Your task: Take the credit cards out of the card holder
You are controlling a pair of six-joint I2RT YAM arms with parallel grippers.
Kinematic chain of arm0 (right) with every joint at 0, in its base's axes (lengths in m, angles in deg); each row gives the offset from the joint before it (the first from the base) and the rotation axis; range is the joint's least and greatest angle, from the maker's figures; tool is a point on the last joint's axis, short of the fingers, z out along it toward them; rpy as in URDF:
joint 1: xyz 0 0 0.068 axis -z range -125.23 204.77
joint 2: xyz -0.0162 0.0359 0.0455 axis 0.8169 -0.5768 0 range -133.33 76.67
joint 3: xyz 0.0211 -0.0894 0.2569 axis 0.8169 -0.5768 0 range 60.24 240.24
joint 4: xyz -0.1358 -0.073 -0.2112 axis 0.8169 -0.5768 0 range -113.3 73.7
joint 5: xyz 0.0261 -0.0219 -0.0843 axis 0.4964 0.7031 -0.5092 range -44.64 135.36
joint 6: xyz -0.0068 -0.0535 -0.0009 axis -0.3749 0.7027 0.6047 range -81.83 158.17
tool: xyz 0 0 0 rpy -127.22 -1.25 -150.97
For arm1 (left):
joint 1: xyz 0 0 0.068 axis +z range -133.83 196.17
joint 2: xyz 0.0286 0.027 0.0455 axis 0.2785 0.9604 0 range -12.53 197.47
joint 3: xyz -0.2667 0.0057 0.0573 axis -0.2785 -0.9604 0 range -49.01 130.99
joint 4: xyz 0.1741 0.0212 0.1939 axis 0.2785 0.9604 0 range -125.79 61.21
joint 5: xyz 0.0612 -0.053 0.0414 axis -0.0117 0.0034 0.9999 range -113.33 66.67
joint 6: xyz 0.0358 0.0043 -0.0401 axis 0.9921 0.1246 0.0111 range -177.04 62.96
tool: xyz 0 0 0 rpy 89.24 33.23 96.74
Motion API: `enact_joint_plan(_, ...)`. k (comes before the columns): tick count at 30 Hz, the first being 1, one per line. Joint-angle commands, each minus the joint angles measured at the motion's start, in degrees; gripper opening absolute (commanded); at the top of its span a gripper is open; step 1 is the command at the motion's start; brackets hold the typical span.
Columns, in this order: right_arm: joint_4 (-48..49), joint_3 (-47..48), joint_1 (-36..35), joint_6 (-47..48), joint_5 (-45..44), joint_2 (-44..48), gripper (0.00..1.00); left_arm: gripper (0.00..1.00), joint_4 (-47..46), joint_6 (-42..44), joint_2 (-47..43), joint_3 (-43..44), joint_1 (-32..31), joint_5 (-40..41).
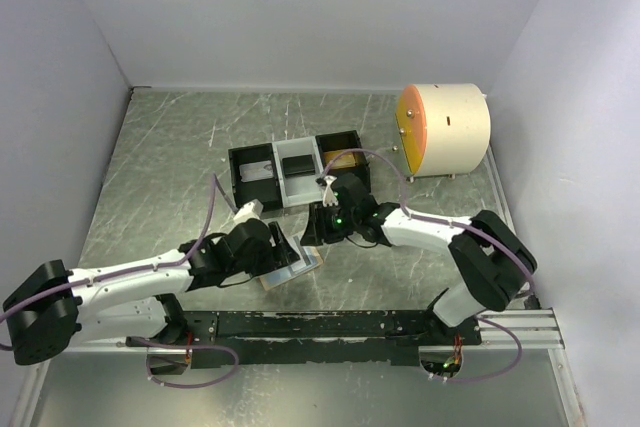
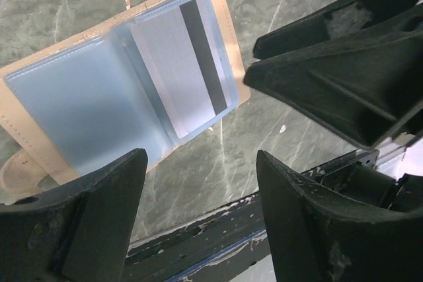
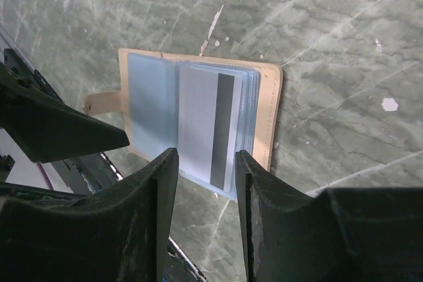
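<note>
The card holder (image 1: 298, 269) lies open on the table between both grippers, tan outside and pale blue inside (image 2: 79, 110) (image 3: 149, 107). A silver-grey credit card (image 2: 173, 74) (image 3: 206, 123) with a dark stripe sits in its right-hand slot. My left gripper (image 2: 201, 163) (image 1: 282, 247) hovers open at the holder's near edge, with nothing between its fingers. My right gripper (image 3: 205, 163) (image 1: 315, 229) hangs over the card's end, its jaws apart on either side of it and not touching it.
A three-compartment tray (image 1: 275, 195) stands behind the grippers, with a dark card (image 1: 297, 162) in the middle bin and a gold card (image 1: 343, 159) in the right one. A cream and orange drum (image 1: 445, 129) sits at back right. The black base rail (image 1: 330, 325) runs along the near edge.
</note>
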Motion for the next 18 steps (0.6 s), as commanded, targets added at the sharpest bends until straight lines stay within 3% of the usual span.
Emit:
enact_joint_plan(1,3.2,-0.9,0.0,-1.4,3.6,-2.8,0.4,0.78,-5.6,-2.8,0.0,-0.4,-0.2,0.9)
enact_joint_plan(5,4.6,-1.4,0.0,-1.6,5.2,-4.6,0.4,0.72,-5.8,-5.6,-2.0,-3.3,-0.1,1.7)
enact_joint_plan(18,8.3,-6.3,0.0,-5.0,5.1,-5.0,0.35,0.73,-1.8,-10.4,-13.1,-9.3,0.0,4.8)
